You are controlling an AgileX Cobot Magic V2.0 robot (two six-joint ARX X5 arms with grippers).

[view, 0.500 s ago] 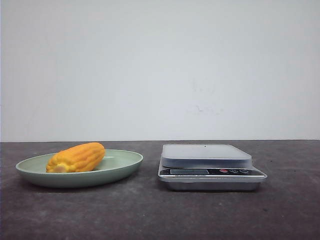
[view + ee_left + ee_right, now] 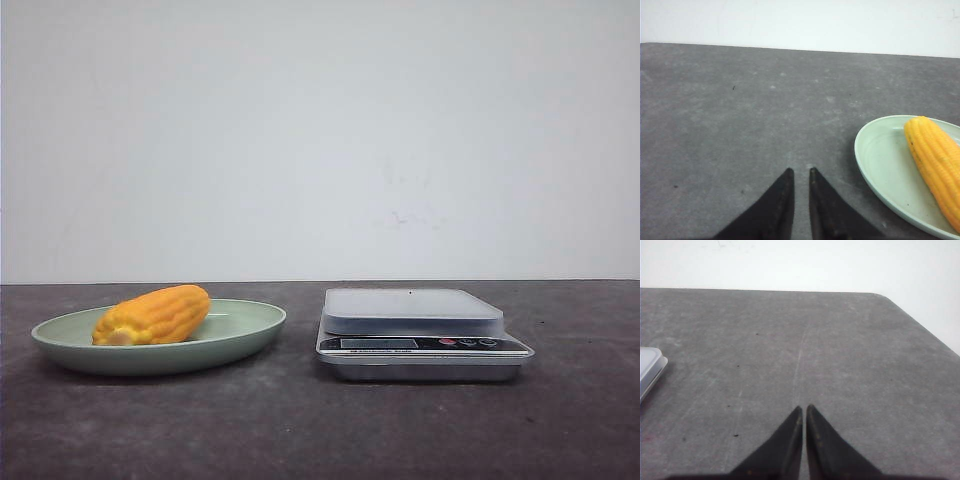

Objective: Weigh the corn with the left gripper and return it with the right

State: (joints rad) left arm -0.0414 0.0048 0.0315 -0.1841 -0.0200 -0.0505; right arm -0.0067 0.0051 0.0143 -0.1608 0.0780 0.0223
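Not yet reaching for the corn [image 2: 935, 165] with my left gripper [image 2: 800, 173]
Both grippers nearly closed, empty; I'd spread left wide, straddle the cob mid-length on its plate [image 2: 880, 170]

1. Front cam: low, near table [image 2: 300, 430] level, facing the back wall; plate [image 2: 60, 345] and scale [image 2: 420, 330] seen side-on.
2. Left wrist cam: above left pincer [image 2: 800, 172], looking down along the table; shares plate [image 2: 875, 165] and corn [image 2: 935, 160] with front.
3. Right wrist cam: above right pincer [image 2: 804, 409]; shares only a scale corner [image 2: 650, 367] with front.
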